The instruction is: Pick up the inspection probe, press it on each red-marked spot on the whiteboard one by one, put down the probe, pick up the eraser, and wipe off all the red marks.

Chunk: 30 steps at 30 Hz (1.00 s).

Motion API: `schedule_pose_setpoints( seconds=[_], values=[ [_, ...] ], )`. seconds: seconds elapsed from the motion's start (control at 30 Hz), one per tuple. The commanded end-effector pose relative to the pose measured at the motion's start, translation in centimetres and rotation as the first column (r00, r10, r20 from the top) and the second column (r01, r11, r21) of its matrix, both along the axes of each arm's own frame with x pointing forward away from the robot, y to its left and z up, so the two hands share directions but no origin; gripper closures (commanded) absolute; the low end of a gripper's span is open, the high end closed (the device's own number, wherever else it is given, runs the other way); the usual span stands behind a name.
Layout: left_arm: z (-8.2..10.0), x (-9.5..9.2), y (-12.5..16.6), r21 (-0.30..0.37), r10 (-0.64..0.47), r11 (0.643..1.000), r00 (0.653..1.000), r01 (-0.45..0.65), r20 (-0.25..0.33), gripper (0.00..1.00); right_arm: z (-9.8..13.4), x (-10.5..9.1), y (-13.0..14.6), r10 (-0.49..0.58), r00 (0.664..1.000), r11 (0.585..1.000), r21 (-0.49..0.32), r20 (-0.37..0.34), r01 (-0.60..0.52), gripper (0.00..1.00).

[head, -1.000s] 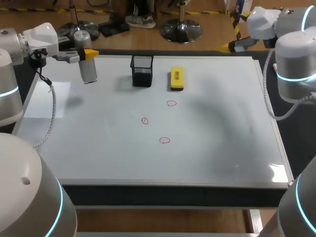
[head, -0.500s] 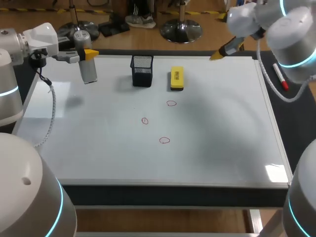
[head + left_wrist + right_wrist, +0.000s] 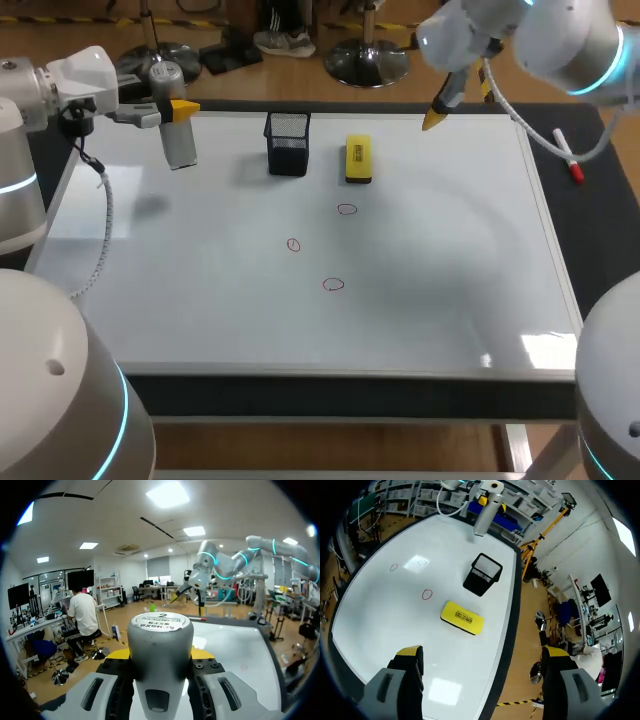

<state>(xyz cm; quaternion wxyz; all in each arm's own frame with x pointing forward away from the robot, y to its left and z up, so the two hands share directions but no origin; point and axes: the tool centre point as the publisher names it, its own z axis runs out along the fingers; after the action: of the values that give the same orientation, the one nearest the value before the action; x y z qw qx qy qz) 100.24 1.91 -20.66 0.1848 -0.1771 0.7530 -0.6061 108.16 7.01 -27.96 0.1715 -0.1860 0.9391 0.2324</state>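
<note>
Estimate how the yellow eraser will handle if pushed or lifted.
The yellow eraser looks like a stiff, flat block lying on its broad face, so it probably won't roll or tip. On the glossy whiteboard it may slide easily when nudged. Likely light.

Glossy whiteboard (image 3: 200, 300), wire-mesh cup (image 3: 288, 143)

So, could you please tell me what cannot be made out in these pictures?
Left wrist view: the grey cylindrical probe in the left gripper hides much of the whiteboard; the red circles cannot be made out.
Right wrist view: one red circle is washed out by glare.
Head view: the black mesh holder is too dark and small to tell its contents.
Head view: only one yellow tip of the right gripper shows.
</note>
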Motion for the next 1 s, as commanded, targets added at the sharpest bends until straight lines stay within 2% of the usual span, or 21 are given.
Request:
schedule_pose_setpoints(
  seconds=[0.03, 0.07, 0.87, 0.93, 1.0],
  values=[
    [0.0, 0.0, 0.0, -0.001, 0.001, 1.0, 1.0, -0.001, 0.002, 1.0, 0.0, 0.1, 0.5, 0.359, 0.85, 0.697, -0.495, -0.386, -0.519, 0.0],
    [0.0, 0.0, 0.0, -0.001, 0.001, 1.0, 1.0, -0.001, 0.002, 1.0, 0.0, 0.1, 0.5, 0.339, 0.859, 0.703, -0.504, -0.383, -0.502, 0.0],
    [0.0, 0.0, 0.0, -0.001, 0.001, 1.0, 1.0, -0.001, 0.002, 1.0, 0.0, 0.1, 0.5, 0.339, 0.859, 0.703, -0.504, -0.383, -0.502, 0.0],
    [0.0, 0.0, 0.0, -0.001, 0.001, 1.0, 1.0, -0.001, 0.002, 1.0, -1.1, -0.1, 1.5, 0.413, 0.822, 0.65, -0.506, -0.391, -0.567, 0.0],
    [0.0, 0.0, 0.0, -0.001, 0.001, 1.0, 1.0, -0.001, 0.002, 1.0, -2.1, -0.5, 2.2, 0.47, 0.798, 0.627, -0.493, -0.377, -0.602, 0.0]
  ],
)
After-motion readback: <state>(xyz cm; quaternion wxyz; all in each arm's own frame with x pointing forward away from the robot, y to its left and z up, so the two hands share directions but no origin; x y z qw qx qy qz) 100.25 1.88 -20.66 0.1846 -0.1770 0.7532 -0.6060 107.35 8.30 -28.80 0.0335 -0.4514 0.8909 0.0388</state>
